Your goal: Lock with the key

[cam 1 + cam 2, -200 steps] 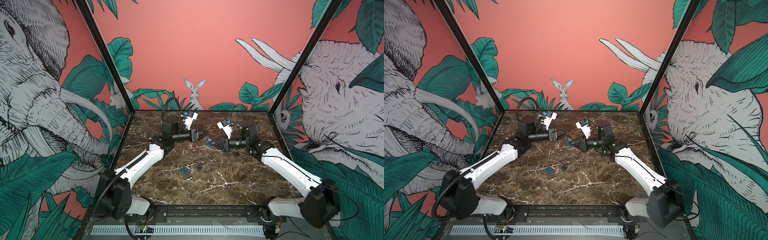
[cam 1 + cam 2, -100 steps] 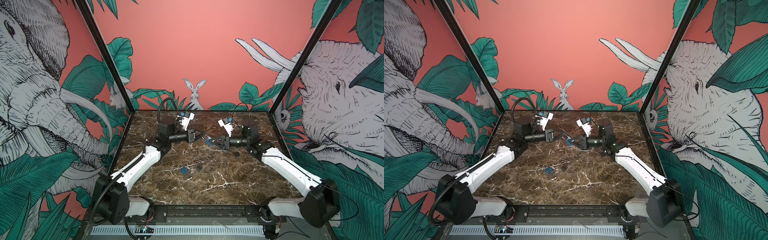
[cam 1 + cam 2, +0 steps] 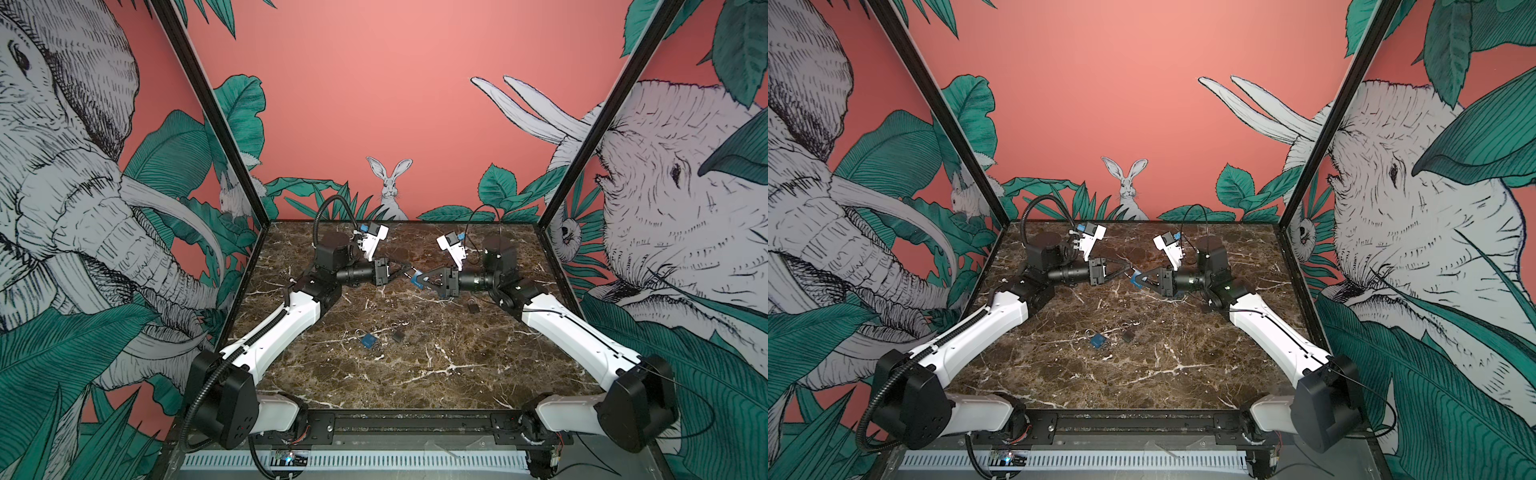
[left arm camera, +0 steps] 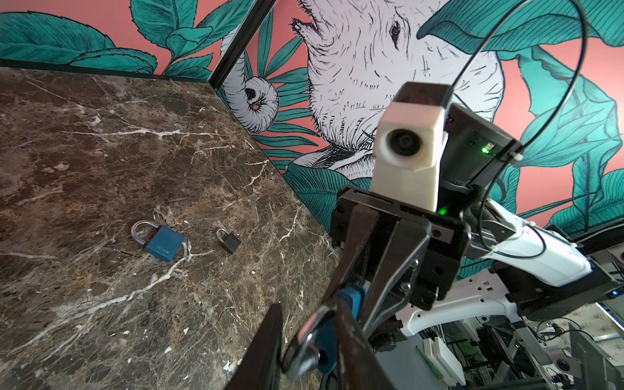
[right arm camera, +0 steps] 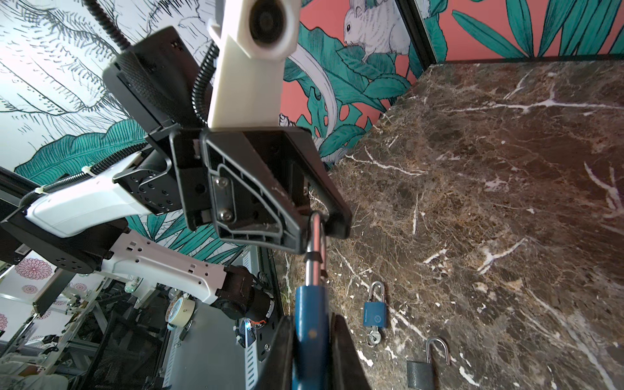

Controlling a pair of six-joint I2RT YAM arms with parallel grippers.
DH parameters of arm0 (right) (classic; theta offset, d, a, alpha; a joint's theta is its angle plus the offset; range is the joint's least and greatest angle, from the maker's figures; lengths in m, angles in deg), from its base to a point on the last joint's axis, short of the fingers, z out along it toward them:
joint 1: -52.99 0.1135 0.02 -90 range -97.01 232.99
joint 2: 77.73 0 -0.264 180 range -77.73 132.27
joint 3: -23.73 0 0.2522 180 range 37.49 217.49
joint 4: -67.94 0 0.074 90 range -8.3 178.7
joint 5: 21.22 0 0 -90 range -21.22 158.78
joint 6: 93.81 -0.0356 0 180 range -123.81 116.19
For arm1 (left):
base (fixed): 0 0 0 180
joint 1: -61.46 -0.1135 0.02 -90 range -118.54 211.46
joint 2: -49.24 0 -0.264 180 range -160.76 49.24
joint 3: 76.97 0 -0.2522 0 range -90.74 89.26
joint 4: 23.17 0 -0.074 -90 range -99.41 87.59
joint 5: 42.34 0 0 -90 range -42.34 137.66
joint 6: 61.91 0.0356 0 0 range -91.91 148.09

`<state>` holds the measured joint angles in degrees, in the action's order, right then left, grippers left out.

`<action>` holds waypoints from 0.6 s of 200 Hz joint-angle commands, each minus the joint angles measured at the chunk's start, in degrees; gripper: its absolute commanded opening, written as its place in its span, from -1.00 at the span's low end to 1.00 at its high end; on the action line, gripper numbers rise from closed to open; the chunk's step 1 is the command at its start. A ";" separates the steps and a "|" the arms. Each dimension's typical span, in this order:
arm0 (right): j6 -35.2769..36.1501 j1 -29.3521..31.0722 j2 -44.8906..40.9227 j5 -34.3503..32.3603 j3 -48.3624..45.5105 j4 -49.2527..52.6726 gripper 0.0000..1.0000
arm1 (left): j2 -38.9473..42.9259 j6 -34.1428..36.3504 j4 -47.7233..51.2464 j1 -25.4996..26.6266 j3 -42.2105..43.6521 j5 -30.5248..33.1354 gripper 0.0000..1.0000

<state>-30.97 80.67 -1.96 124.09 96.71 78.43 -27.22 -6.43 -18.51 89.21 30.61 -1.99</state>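
Note:
My right gripper [image 5: 310,317] is shut on the body of a blue padlock [image 5: 309,324], held above the marble table [image 3: 415,374] near the back middle in both top views. The lock's silver shackle [image 5: 315,236] points at my left gripper [image 4: 309,324], whose jaws are part open around the shackle's bend. In the top views the left gripper [image 3: 405,272] and right gripper [image 3: 1140,280] meet tip to tip at the blue padlock [image 3: 1135,279]. No key shows on the held lock. A key [image 5: 373,337] with a ring sticks out of a second blue padlock [image 5: 374,314] lying on the table.
That second blue padlock [image 3: 368,340] lies mid-table beside a black padlock [image 3: 398,336] whose shackle stands open [image 5: 437,351]. Another small black padlock [image 3: 473,306] lies under the right arm. Painted walls close the table on three sides.
The two grippers have stayed close together over the back of the table. The left jaws have narrowed onto the shackle. The right gripper has kept its hold on the blue lock body.

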 commanded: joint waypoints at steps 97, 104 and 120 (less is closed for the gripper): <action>-9.75 -0.38 0.93 7.84 -1.33 -17.10 -1.00 | -0.22 -0.23 -0.61 -0.15 1.13 -1.10 -0.95; -10.92 -0.52 0.87 8.09 -1.71 -18.58 -1.00 | -0.39 -0.25 -0.66 -0.16 1.21 -1.32 -1.00; -12.90 -0.61 1.06 8.84 -2.05 -20.99 -1.00 | -0.57 -0.32 -0.82 -0.15 1.34 -1.33 -1.00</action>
<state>-38.16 79.76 -0.69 128.92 94.30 68.77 -27.27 -8.07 -19.54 88.95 31.01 -4.15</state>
